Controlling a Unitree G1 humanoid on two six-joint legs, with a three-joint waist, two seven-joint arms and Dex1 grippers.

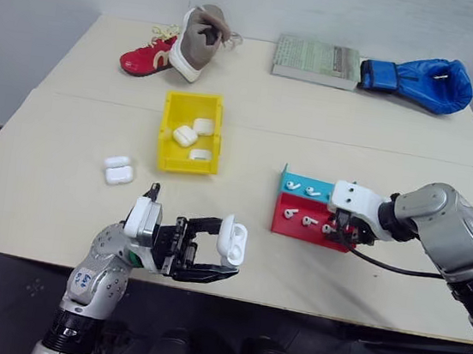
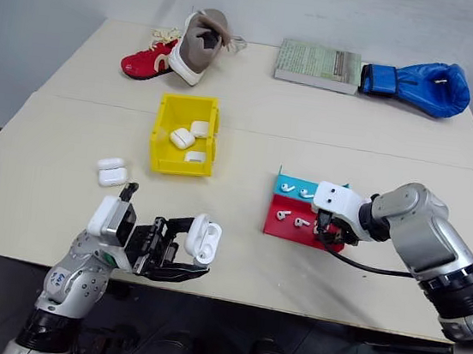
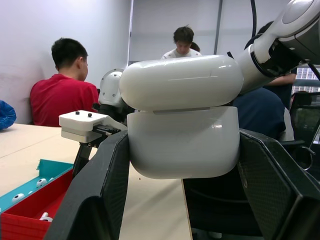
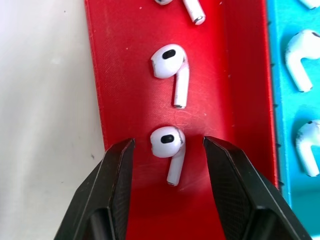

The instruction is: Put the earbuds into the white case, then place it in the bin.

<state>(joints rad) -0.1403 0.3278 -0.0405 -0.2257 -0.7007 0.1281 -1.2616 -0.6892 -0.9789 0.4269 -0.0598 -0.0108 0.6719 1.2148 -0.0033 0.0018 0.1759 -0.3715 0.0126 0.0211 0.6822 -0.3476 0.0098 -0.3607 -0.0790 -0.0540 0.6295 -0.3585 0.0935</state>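
Observation:
My left gripper [image 1: 229,254] is shut on the white case [image 1: 232,237], holding it off the table's near edge; the case [image 3: 182,125] sits between both fingers with its lid wide open. Several earbuds [image 1: 291,211] lie in a shallow tray with a red half [image 1: 295,229] and a blue half [image 1: 292,184]. My right gripper [image 4: 168,144] points down into the tray's red half, open. Its fingers [image 4: 117,175] stand on either side of one earbud [image 4: 167,145] without touching it. Another earbud [image 4: 170,67] lies just beyond. The yellow bin [image 1: 166,134] stands mid-table with three white cases inside.
One more white case lies open on the table left of the bin. At the far edge sit a red shoe [image 1: 143,58], a tan shoe [image 1: 200,41], a book [image 1: 317,61] and a blue boxing glove [image 1: 425,82]. People [image 3: 65,85] sit beyond the table.

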